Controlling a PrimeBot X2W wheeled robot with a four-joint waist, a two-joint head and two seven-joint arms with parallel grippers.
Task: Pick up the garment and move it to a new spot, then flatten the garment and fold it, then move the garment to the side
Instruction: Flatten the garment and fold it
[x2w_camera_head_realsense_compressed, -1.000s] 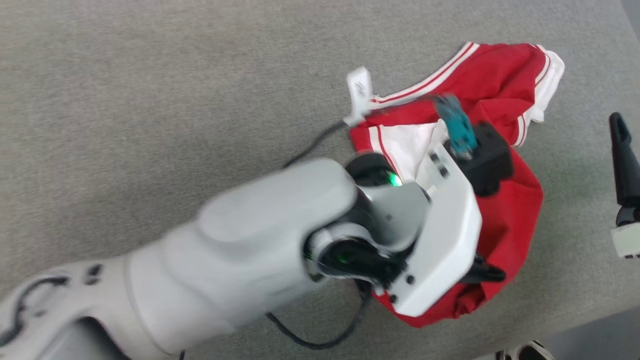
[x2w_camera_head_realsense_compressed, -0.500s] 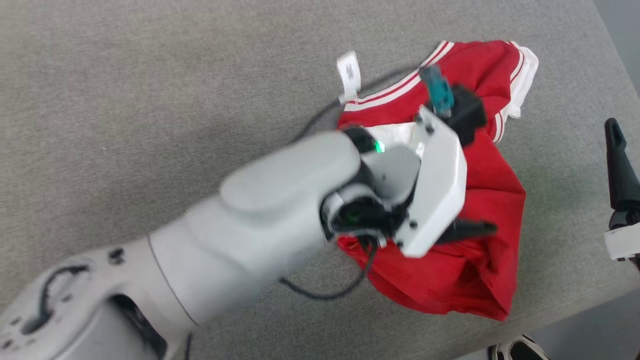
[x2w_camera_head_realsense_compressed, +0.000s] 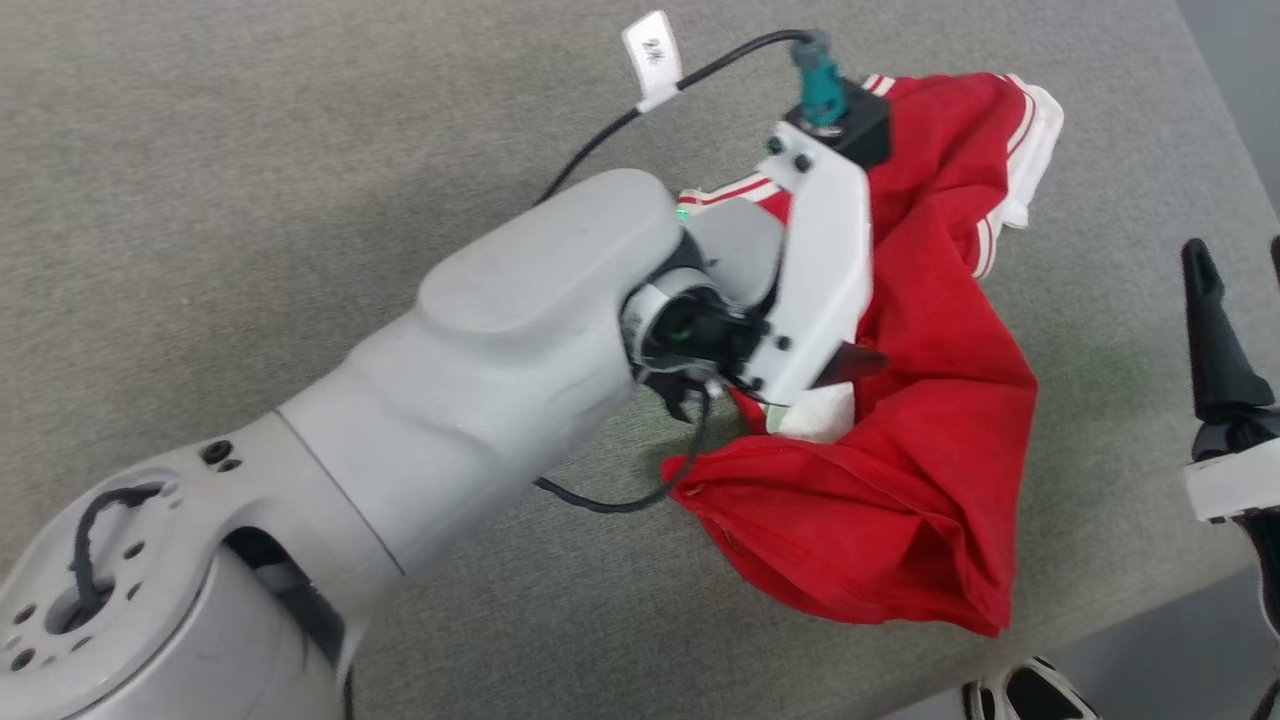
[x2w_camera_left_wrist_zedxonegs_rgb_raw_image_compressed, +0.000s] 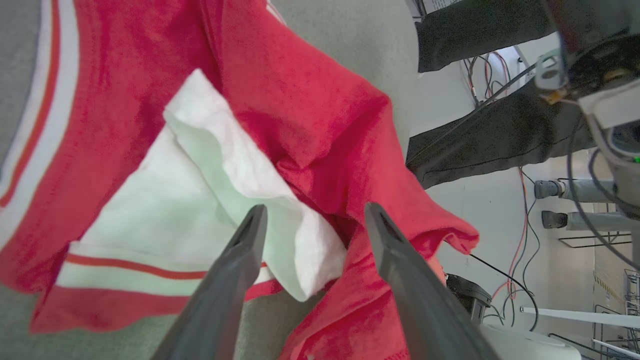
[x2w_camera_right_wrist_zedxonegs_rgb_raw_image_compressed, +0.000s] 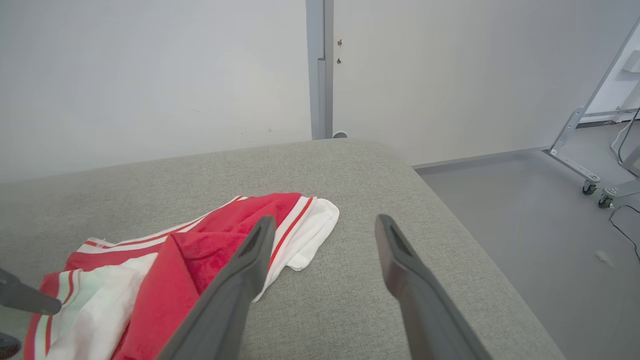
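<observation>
The garment (x2w_camera_head_realsense_compressed: 930, 470), red with white sleeves and striped trim, lies crumpled on the grey padded surface (x2w_camera_head_realsense_compressed: 300, 150) near its right front corner. My left gripper (x2w_camera_head_realsense_compressed: 850, 365) hovers just over its middle, mostly hidden under the white wrist plate. In the left wrist view the left gripper (x2w_camera_left_wrist_zedxonegs_rgb_raw_image_compressed: 315, 212) is open, with a white fold of the garment (x2w_camera_left_wrist_zedxonegs_rgb_raw_image_compressed: 225, 165) under the gap and nothing pinched. My right gripper (x2w_camera_head_realsense_compressed: 1235, 250) stands open to the right of the garment. In the right wrist view the right gripper (x2w_camera_right_wrist_zedxonegs_rgb_raw_image_compressed: 325, 221) holds nothing, and the garment (x2w_camera_right_wrist_zedxonegs_rgb_raw_image_compressed: 200, 250) lies to the lower left.
The surface's right edge (x2w_camera_right_wrist_zedxonegs_rgb_raw_image_compressed: 450, 220) drops to the floor close beside the garment. A shoe (x2w_camera_head_realsense_compressed: 1020, 690) shows below the front edge, and a person's dark trouser legs (x2w_camera_left_wrist_zedxonegs_rgb_raw_image_compressed: 500, 140) stand nearby. A black cable with a white tag (x2w_camera_head_realsense_compressed: 650, 50) arches over the left wrist. A wheeled frame (x2w_camera_right_wrist_zedxonegs_rgb_raw_image_compressed: 590, 185) stands at the far right.
My left gripper has opened and let go of the garment, and it is now lower than before. The garment has slumped and spread toward the front edge. The head view has shifted.
</observation>
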